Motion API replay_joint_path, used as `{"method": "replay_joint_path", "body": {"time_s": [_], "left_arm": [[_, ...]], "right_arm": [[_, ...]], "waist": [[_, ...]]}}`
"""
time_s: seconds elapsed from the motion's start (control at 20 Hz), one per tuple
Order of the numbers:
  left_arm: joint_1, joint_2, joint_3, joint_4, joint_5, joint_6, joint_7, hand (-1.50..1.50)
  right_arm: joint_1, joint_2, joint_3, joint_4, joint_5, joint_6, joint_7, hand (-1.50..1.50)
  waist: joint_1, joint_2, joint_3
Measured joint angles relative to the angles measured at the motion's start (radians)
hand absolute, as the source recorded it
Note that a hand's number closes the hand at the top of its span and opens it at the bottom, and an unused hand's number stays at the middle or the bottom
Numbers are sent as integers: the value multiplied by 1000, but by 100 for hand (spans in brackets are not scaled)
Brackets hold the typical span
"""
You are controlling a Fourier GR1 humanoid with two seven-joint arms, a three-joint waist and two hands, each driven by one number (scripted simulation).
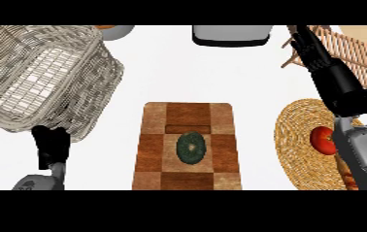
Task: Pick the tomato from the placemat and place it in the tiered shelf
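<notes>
Since the tomato [323, 140] sits on the round woven placemat [294, 129] at 6 o'clock from the right hand [307, 44] — fingers stretched straight, holding nothing, up beside the tiered shelf [347, 46] — that nearer hand should come down for it, not the left hand [49, 146] well apart at 9 o'clock.

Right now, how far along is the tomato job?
Nothing looks done yet: the tomato sits on the placemat, untouched. In hand: the right robot hand is open and empty, its fingers up by the shelf, past the placemat. The left robot hand rests at the lower left. Left to do: grasp the tomato, lift it and set it in the shelf.
</notes>
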Motion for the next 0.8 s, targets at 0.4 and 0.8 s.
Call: {"method": "replay_joint_path", "body": {"time_s": [0.4,0.8], "left_arm": [[91,57,67,-97,102,-87,11,0],[122,120,123,-76,178,-179,28,0]], "right_arm": [[125,-74,-6,-40,74,73,-95,150],[395,-27,18,-97,247,-97,-275,-150]], "waist": [[-16,-17,5],[-20,-20,10]]}}
